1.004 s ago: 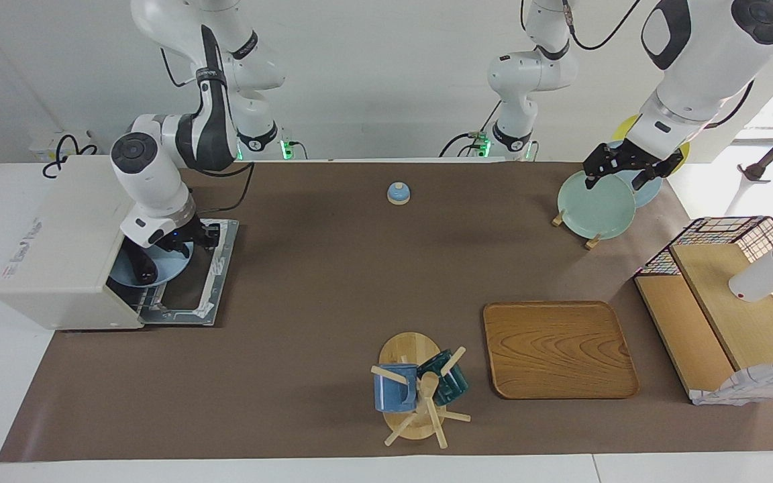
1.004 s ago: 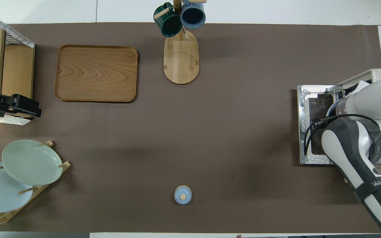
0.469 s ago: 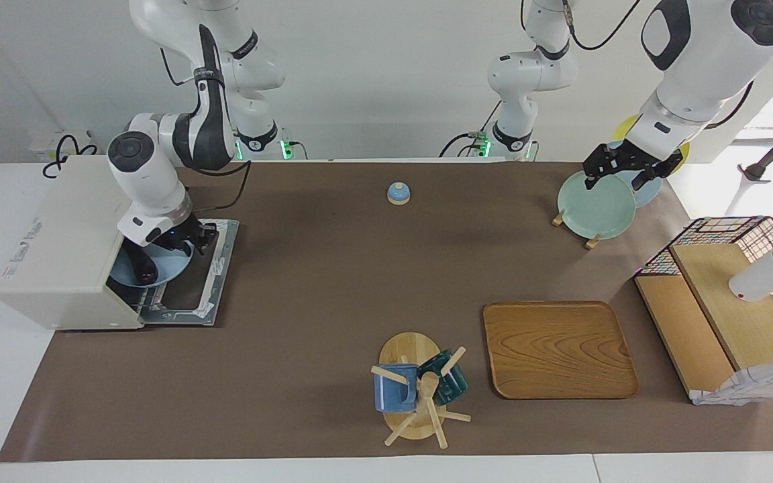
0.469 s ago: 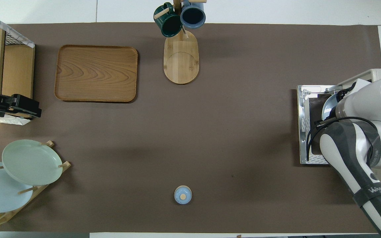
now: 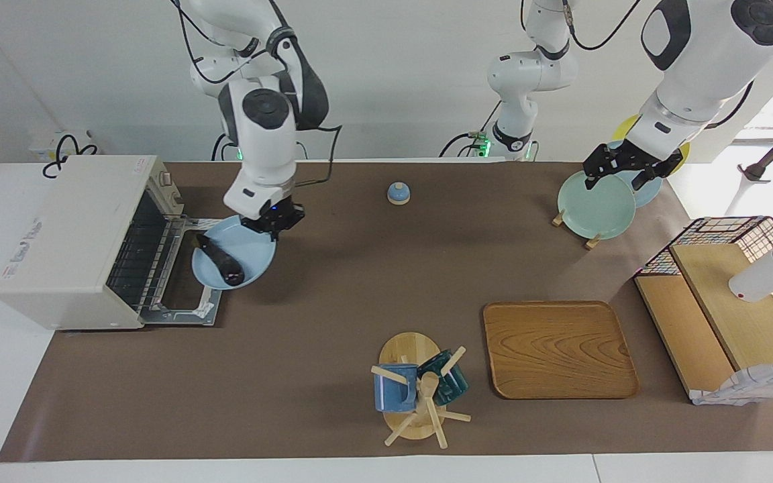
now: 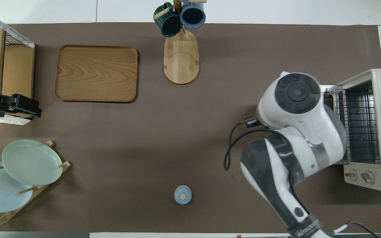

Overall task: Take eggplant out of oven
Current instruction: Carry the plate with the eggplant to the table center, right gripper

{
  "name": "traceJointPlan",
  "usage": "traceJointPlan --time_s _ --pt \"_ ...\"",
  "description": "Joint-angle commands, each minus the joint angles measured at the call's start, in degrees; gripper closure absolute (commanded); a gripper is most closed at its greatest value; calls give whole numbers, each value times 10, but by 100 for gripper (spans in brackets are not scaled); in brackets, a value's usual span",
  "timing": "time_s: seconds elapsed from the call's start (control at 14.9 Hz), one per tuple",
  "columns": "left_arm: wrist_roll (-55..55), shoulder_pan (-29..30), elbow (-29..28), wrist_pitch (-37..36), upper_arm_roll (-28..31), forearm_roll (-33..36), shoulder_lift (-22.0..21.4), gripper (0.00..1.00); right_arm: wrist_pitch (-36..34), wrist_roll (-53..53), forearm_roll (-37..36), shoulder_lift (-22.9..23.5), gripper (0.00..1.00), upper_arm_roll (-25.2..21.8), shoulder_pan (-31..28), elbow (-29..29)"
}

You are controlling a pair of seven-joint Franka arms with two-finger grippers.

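The cream-white oven [image 5: 68, 235] stands at the right arm's end of the table with its door [image 5: 188, 305] folded down and its wire rack bare; it also shows in the overhead view [image 6: 375, 125]. My right gripper [image 5: 270, 221] is shut on the rim of a light blue plate [image 5: 252, 251]. It holds the plate just outside the oven, over the open door's outer edge. The dark purple eggplant [image 5: 220, 259] lies on that plate. In the overhead view my right arm hides both the plate and the eggplant. My left gripper [image 5: 621, 169] waits high beside the plate rack.
A small blue bell [image 5: 398, 193] sits mid-table near the robots. A mug tree [image 5: 417, 389] with two mugs and a wooden tray [image 5: 559, 349] lie farther out. A rack with a green plate [image 5: 596, 204] and a wooden shelf with a wire basket [image 5: 729, 302] stand at the left arm's end.
My right arm has drawn the blue plate with the eggplant out of the oven and swung it toward the table's middle. The oven's inside now shows bare. The left arm has not moved.
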Motion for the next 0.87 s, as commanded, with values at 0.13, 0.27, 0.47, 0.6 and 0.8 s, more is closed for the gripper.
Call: traceJointPlan --time_s 0.13,0.27,0.47,0.6,0.8 --pt "-8 3 -6 5 -3 9 -6 0 -21 199 42 160 100 -3 121 190" --pt "-8 3 -7 8 -4 9 -6 0 -23 263 44 226 100 -3 155 260" --pt "-8 1 -14 15 -3 9 -7 0 46 311 49 258 100 -3 181 267" --pt "-7 3 -14 15 -3 9 -7 0 114 323 55 260 100 3 194 233" --pt "-6 4 -14 17 -3 9 -7 0 160 327 67 261 100 4 192 215"
